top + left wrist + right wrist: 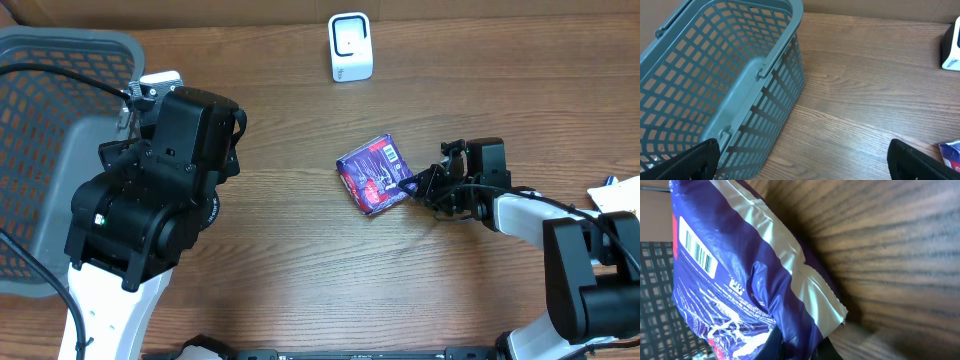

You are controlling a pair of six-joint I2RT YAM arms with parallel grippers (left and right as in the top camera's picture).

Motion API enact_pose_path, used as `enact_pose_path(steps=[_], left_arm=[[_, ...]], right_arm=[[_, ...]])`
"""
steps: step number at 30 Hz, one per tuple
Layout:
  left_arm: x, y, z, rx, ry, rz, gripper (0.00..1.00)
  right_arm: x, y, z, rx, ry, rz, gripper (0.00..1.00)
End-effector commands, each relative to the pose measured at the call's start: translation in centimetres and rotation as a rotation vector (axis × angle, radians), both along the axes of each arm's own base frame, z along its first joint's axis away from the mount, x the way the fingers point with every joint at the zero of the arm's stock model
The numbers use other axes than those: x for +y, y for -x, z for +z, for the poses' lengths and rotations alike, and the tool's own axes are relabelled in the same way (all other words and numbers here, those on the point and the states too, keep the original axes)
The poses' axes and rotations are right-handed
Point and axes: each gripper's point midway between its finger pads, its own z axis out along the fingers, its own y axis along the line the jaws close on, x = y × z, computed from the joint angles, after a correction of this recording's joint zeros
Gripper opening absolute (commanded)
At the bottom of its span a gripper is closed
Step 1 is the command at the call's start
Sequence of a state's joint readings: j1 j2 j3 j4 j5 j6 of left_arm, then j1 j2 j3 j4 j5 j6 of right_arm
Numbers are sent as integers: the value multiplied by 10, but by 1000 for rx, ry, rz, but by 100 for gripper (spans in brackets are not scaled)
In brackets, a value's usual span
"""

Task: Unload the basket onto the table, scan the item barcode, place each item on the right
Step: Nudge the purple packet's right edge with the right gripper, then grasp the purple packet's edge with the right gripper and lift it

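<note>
A purple snack packet (374,174) with red and white print lies on the wooden table right of centre. In the right wrist view the packet (740,280) fills the left half of the frame, its white barcode label (697,252) facing the camera. My right gripper (411,186) is shut on the packet's right edge, its dark fingers (825,350) pinching the crimped seam. The white barcode scanner (350,47) stands upright at the table's far edge. My left gripper (805,157) is open over bare wood next to the basket, with nothing between its fingers.
A grey plastic basket (50,150) fills the left side of the table, its wall (760,100) close to the left gripper. A white object (615,195) sits at the far right edge, beside the right arm.
</note>
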State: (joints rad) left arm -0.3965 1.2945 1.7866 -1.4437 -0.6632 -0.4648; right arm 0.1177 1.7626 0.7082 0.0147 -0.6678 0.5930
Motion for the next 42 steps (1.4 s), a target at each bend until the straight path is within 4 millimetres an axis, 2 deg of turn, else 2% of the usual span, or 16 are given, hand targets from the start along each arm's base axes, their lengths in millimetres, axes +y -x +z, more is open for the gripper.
enact_pose_path(steps=[1,4,7,14,15,20,24,28,34,38,42], left_arm=[[3,-1,5,-21,2,17,100],[3,-1,5,-21,2,17,99],[3,-1,5,-21,2,17,100],[3,-1,5,-21,2,17,100],[3,-1,5,-21,2,17,100],[3,-1,5,-21,2,17,99],[3,-1,5,-21,2,17,100],[3,-1,5,-21,2,17,100],[3,-1,5,-21,2,17,100],[3,-1,5,-21,2,17,100],[3,-1,5,-21,2,17,100]], right_arm=[[-12,0,-16,-37,100,3,4],[-8,-2,0,-119,97,65,4],[-5,-1,25,-230,109,134,4],[-6,14,101,-420,176,242,4],[-8,23,121,-444,192,258,4],[-23,39,147,-426,283,231,4],[-26,53,167,-466,320,274,4],[-25,62,191,-488,306,276,4],[-13,77,235,-537,222,314,4],[-13,79,260,-556,218,302,4],[-13,80,277,-558,203,276,4]])
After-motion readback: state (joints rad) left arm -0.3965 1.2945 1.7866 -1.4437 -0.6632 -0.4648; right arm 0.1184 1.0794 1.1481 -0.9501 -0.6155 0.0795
